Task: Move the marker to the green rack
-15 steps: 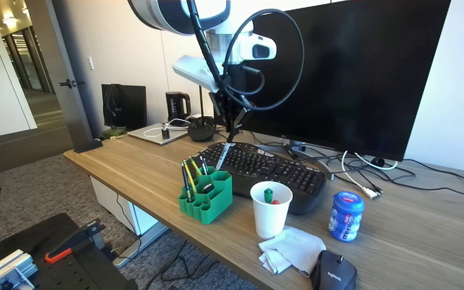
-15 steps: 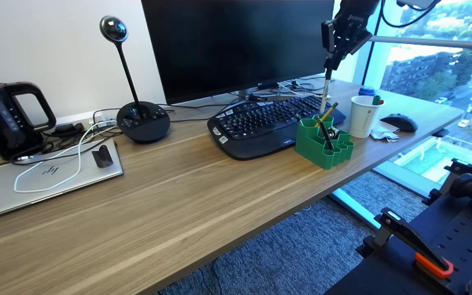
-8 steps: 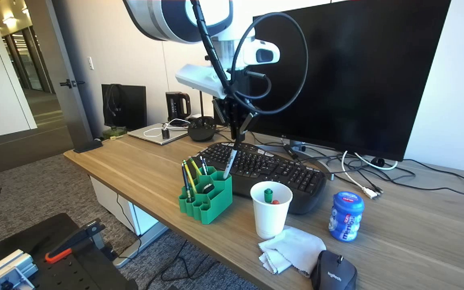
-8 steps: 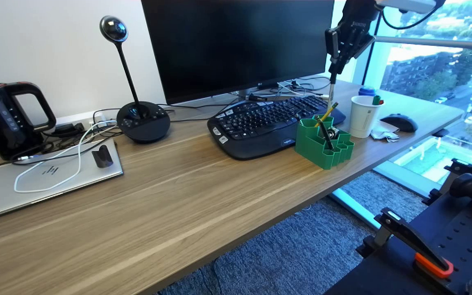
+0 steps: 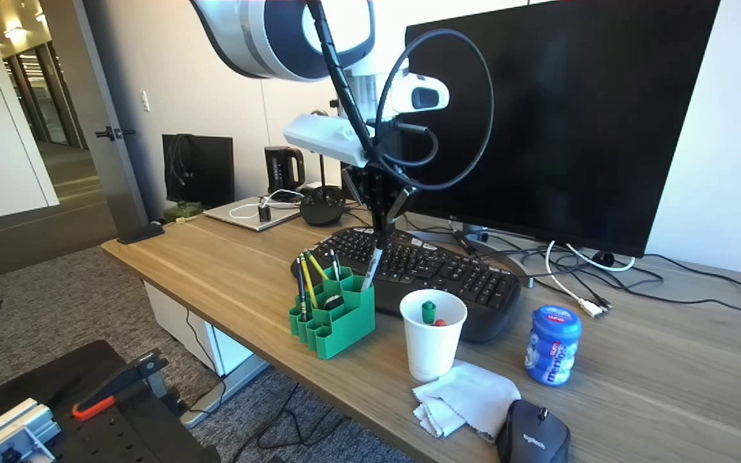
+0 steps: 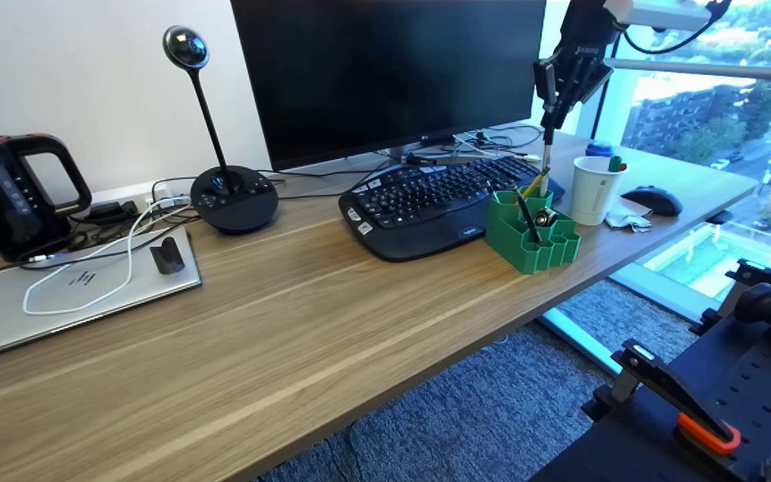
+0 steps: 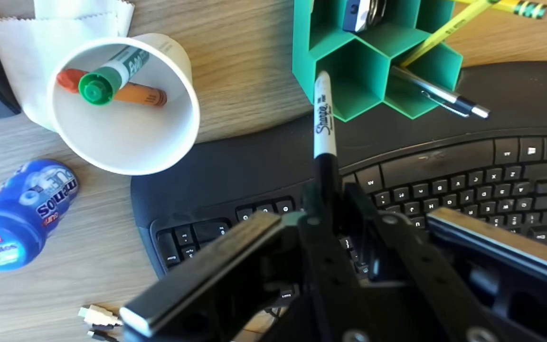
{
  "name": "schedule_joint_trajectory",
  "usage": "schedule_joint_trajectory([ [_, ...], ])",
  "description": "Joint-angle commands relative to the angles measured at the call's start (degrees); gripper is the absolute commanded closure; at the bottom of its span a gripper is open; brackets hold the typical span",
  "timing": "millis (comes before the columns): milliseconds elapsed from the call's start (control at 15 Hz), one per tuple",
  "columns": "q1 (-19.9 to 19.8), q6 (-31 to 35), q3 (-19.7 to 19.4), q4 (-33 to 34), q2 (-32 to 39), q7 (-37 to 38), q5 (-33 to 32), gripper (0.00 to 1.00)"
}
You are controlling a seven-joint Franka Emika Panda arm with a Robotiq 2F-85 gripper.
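1. Slim and pale grey, the marker [image 7: 325,118] shows dark "Sharpie" lettering along its barrel, turning black at the upper end!
2. The hand [image 7: 331,197] is clamped on that black end, and the marker leans slightly.
3. Down below, its rounded pale tip is right at the green rack's [image 5: 354,329] corner compartment; inside or not, impossible to tell!

Fingers [image 5: 381,213] hold the tilted marker [image 5: 372,267] at the green rack [image 5: 352,330]
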Motion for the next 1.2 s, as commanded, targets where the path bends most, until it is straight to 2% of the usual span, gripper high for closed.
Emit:
schedule_joint_trajectory([
  [0,0.47,1.09,-0.60,-0.41,-0.26,1.32,-1.60,0.58],
  [67,0.70,0.86,-0.86,-0.34,-0.26,2.17,-1.97,0.56],
  [200,0.75,0.80,-1.02,-0.37,-0.28,2.70,-2.51,0.44],
  [533,0.63,0.60,-1.18,-0.38,-0.50,3.75,-2.86,0.06],
  [600,0.59,0.57,-1.19,-0.39,-0.55,3.79,-2.81,0.01],
  [800,1.36,-0.08,-2.41,-0.49,-1.20,6.34,-4.52,0.00],
  [1133,4.29,-3.50,-7.75,0.30,-1.64,19.50,-13.00,0.00],
])
